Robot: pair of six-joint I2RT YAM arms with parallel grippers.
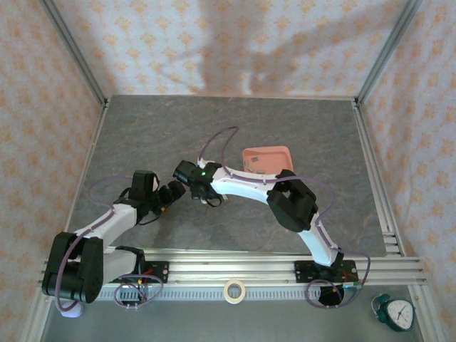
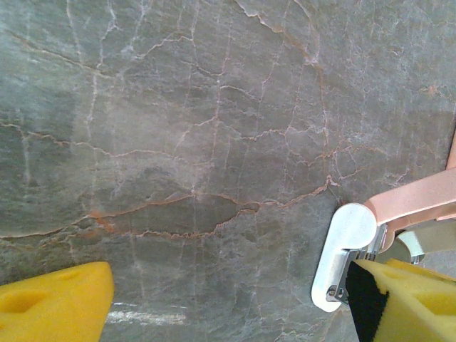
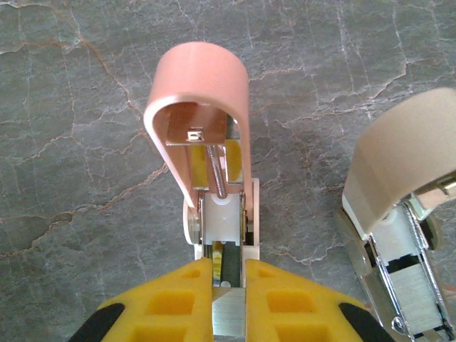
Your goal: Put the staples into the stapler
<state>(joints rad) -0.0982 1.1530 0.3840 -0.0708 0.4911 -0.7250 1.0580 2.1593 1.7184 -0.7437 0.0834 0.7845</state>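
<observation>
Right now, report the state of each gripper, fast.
Left gripper: open, nothing between its fingers.
Right gripper: shut on a strip of staples over the stapler, whose pink top is swung open.

Pink-and-white stapler (image 3: 203, 92), yellow right end effector (image 3: 229, 285), grey veined table (image 3: 71, 107).

A grey table (image 1: 142, 135) of veined stone carries a pink tray (image 1: 267, 158), well apart from both pairs of jaws. A stapler (image 3: 203, 78) rests open beneath the jaws of the right gripper (image 3: 228, 274). A second stapler (image 3: 399, 164) lies just right of them.
</observation>
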